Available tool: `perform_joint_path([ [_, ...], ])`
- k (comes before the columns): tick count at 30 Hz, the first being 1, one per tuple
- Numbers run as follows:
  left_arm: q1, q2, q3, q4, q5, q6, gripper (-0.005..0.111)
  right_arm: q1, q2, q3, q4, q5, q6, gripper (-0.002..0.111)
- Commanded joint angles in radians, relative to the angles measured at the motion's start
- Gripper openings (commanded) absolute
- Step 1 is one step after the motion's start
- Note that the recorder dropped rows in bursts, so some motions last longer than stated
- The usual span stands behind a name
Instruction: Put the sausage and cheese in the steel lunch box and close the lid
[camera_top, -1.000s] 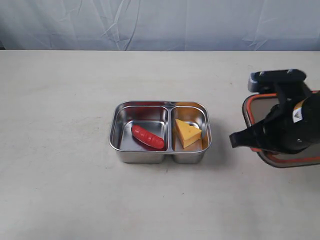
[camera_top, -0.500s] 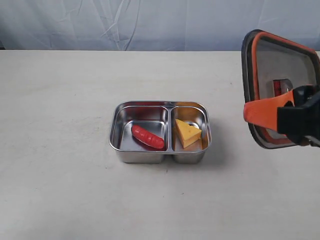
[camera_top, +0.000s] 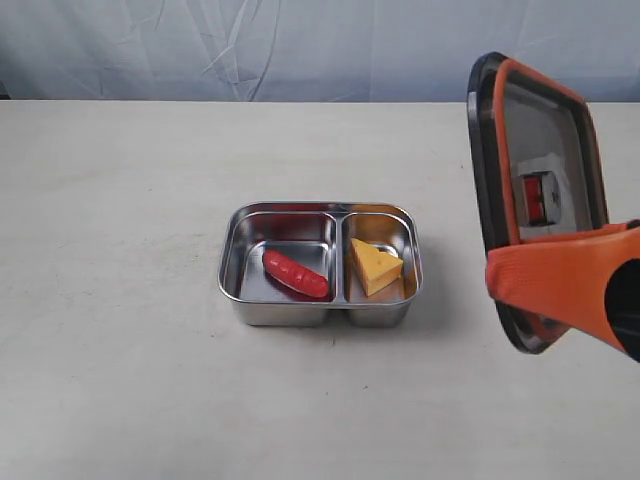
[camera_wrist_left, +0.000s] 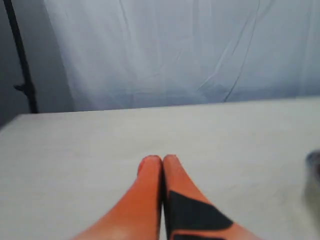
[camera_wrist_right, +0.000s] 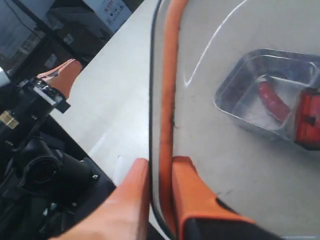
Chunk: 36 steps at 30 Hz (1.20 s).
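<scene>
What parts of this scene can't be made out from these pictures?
- Exterior view: the right gripper is cut off by the picture's edge, and its finger covers the lid at its lower corner. The left gripper is out of frame.
- Right wrist view: the cheese is hidden behind the red tab on the lid.
- Left wrist view: the steel lunch box is only a blurred sliver at the edge.

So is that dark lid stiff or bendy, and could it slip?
The lid is probably stiff: pinched at one edge by the right gripper, it stands nearly upright without sagging. Likely light, since that narrow grip carries it. Its smooth plastic might slip.
</scene>
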Motion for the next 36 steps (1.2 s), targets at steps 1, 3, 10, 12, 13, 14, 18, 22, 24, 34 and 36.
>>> perform_joint_path([
  [1, -0.006, -0.004, 0.003, -0.476, -0.117, -0.166, 0.0, -0.004, -0.011, 0.0, 0.146, 0.007, -0.118, -0.001],
  [3, -0.006, -0.004, 0.003, -0.526, -0.143, -0.162, 0.0, -0.004, -0.011, 0.0, 0.195, -0.001, -0.154, -0.001],
  [10, -0.006, -0.004, 0.003, -0.562, -0.113, -0.2, 0.0, -0.004, -0.011, 0.022, 0.237, -0.033, -0.156, -0.001],
  [12, -0.006, -0.004, 0.003, -0.638, -0.022, -0.235, 0.0, -0.004, -0.011, 0.048, 0.267, -0.057, -0.167, -0.001],
  [13, -0.006, -0.004, 0.003, -0.67, 0.032, -0.235, 0.0, -0.004, -0.011, 0.062, 0.276, -0.074, -0.167, -0.001],
  [14, -0.006, -0.004, 0.003, -0.695, 0.075, -0.23, 0.0, -0.004, -0.011, 0.075, 0.285, -0.091, -0.167, -0.001],
  [18, -0.006, -0.004, 0.003, -0.858, 0.209, -0.132, 0.0, -0.004, -0.011, 0.142, 0.359, -0.139, -0.201, -0.001],
  [22, -0.006, -0.004, 0.003, -1.334, 0.253, 0.25, 0.0, -0.004, -0.011, 0.196, 0.48, -0.153, -0.301, -0.001],
  [24, -0.006, -0.004, 0.003, -1.708, 0.262, 0.606, 0.0, -0.004, -0.011, 0.21, 0.516, -0.163, -0.324, -0.001],
  [34, -0.004, 0.037, -0.175, -1.823, 0.244, 1.026, 0.0, -0.004, -0.011, 0.216, 0.512, -0.163, -0.341, -0.001],
  [36, -0.004, 0.102, -0.261, -1.823, 0.33, 1.142, 0.0, -0.004, -0.011, 0.216, 0.515, -0.163, -0.342, -0.001],
])
